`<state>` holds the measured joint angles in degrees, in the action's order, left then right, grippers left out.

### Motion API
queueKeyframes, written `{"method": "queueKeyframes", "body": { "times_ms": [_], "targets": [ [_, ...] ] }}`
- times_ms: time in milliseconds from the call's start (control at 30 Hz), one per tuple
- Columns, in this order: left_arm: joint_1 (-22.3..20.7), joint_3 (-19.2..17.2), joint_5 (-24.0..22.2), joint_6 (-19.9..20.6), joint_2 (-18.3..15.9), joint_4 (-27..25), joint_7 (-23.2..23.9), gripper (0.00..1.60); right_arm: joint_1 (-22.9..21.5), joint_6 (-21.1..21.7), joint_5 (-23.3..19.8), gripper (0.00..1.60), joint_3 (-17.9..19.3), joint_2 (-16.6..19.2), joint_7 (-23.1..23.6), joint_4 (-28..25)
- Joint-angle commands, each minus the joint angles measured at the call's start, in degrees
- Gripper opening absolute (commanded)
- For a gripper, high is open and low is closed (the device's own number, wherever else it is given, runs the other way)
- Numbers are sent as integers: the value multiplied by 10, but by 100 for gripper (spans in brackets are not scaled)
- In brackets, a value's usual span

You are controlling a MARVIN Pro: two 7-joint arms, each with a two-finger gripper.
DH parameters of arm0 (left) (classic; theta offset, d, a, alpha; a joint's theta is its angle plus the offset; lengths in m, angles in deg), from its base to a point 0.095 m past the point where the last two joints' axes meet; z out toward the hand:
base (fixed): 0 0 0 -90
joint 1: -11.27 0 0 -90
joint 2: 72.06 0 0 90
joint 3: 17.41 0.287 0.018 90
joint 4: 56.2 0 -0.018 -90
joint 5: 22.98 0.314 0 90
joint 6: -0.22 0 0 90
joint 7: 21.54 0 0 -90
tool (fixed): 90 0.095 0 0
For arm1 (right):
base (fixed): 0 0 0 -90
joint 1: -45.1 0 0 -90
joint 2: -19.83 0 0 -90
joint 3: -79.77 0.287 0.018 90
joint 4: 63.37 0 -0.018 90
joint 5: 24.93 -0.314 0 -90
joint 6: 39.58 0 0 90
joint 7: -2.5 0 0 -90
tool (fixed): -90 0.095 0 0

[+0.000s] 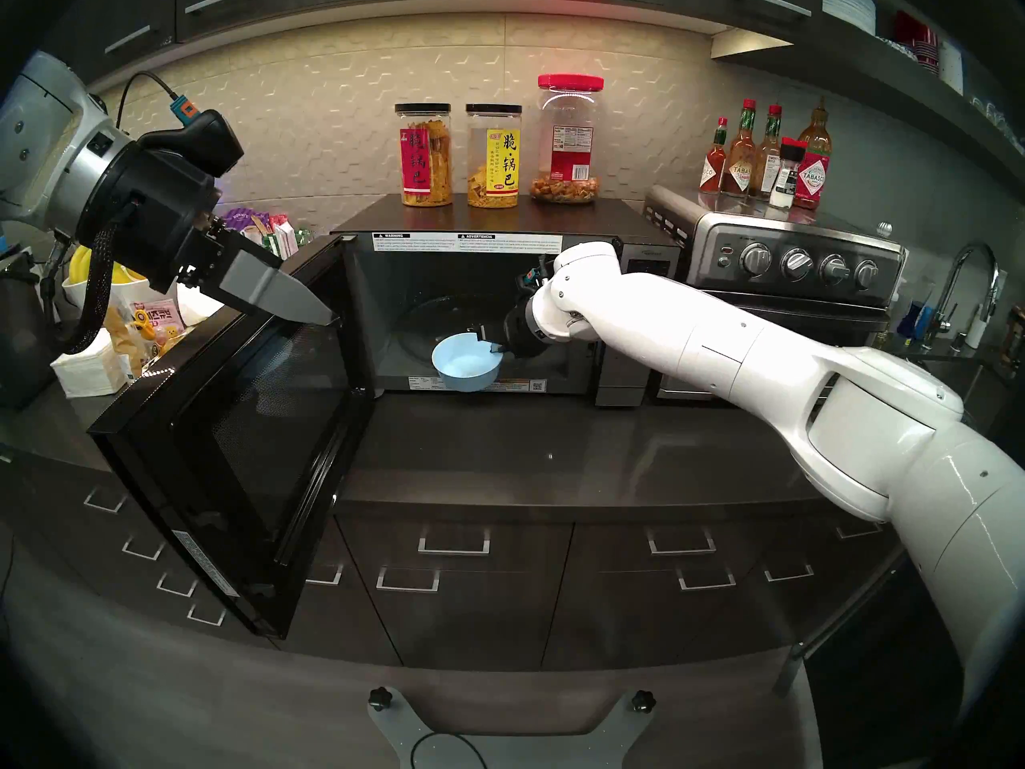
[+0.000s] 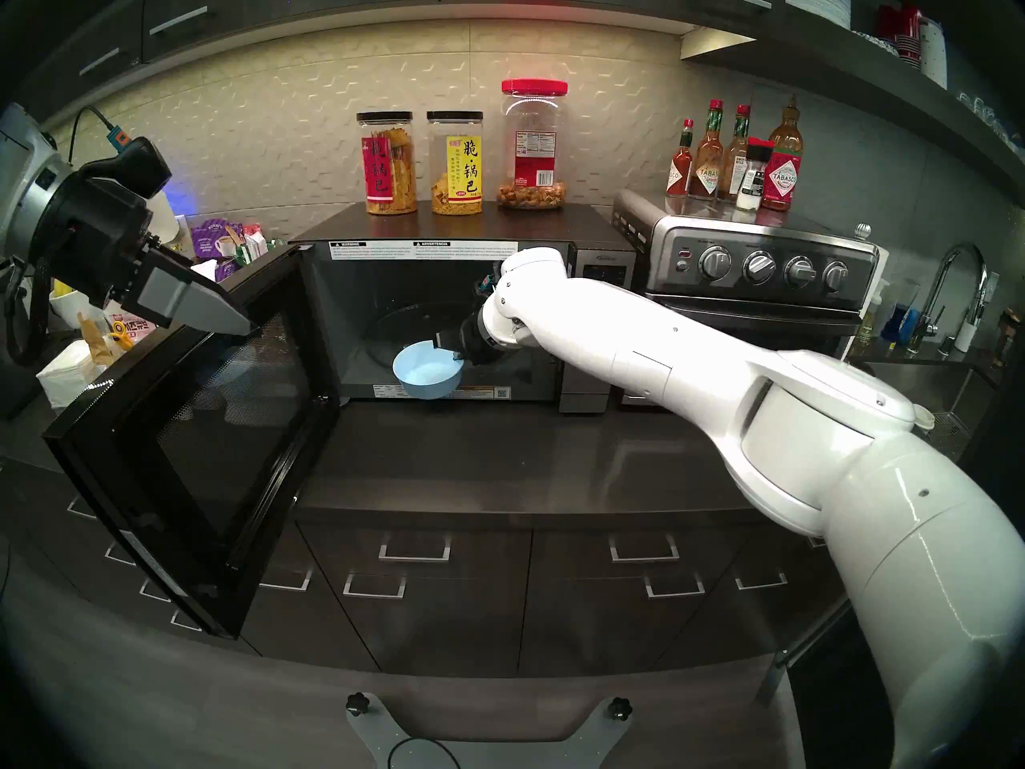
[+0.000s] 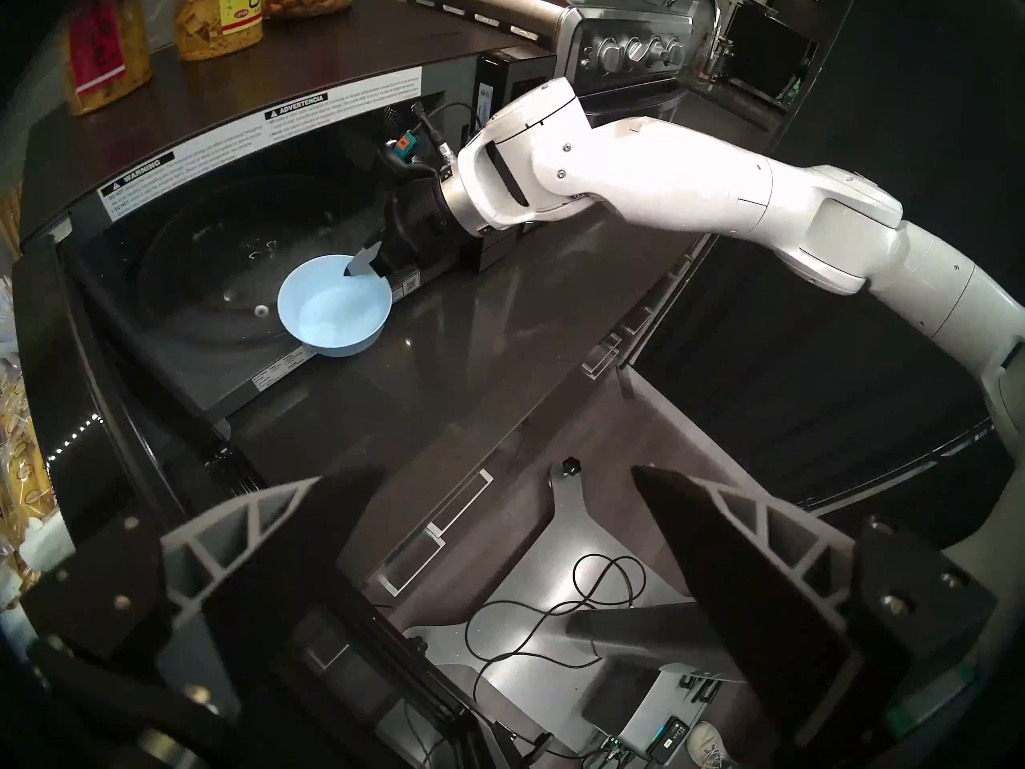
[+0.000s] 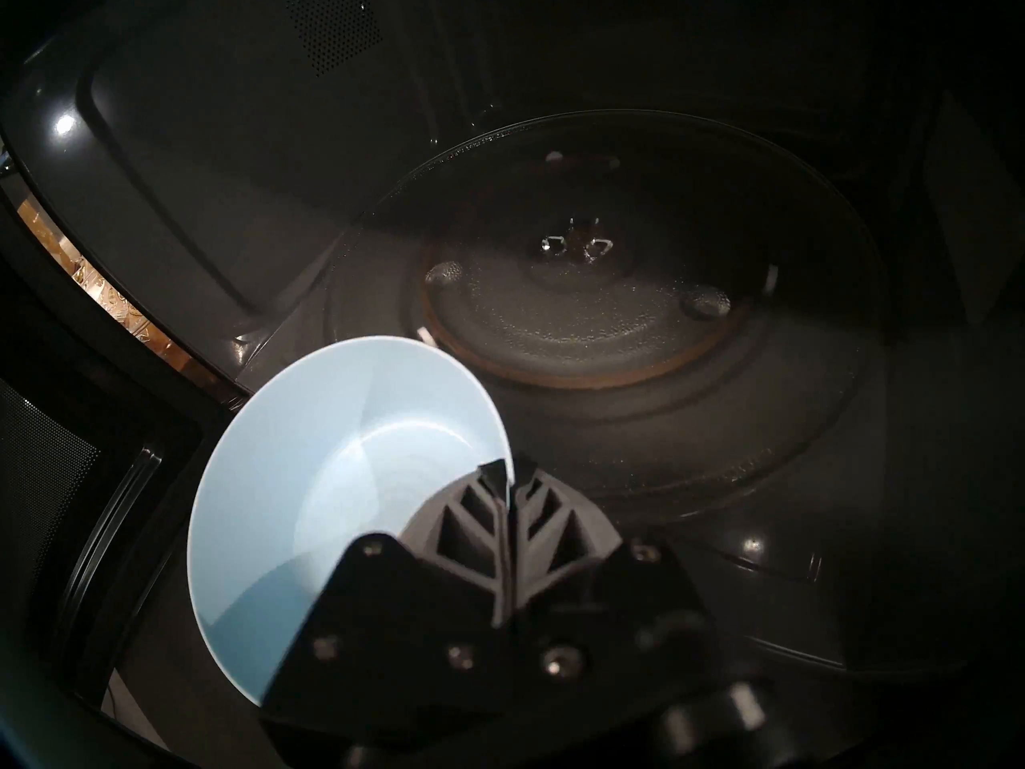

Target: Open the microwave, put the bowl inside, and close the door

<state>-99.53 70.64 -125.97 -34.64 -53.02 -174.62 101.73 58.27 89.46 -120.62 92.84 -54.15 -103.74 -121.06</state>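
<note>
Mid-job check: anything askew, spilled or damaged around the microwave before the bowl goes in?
Nothing stands out. The bowl is empty and roughly level, pinched at its rim by the right gripper at the microwave opening, over the front of the glass turntable. The door stands wide open, with the left gripper open above its top edge.

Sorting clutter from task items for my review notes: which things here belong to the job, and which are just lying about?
In the job:
- large black microwave, its glossy black door swung open
- small light-blue plastic bowl, pinched at its rim by the right gripper

Lying about:
- stainless-steel toaster oven
- three snack jars
- hot-sauce bottles
</note>
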Motion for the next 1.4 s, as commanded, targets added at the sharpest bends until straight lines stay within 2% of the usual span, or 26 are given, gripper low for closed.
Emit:
{"method": "queueKeyframes", "body": {
  "times_ms": [0,933,1367],
  "targets": [
    [-3,-3,-3,-1,6,1,2,160,-13,-11,1,0,8,-21,1,15],
    [-4,0,-4,-1,10,1,3,160,-16,-33,7,0,12,-74,-18,96],
    [-4,0,-4,-1,11,1,3,160,-18,-37,14,0,18,-87,-22,120]
  ]
}}
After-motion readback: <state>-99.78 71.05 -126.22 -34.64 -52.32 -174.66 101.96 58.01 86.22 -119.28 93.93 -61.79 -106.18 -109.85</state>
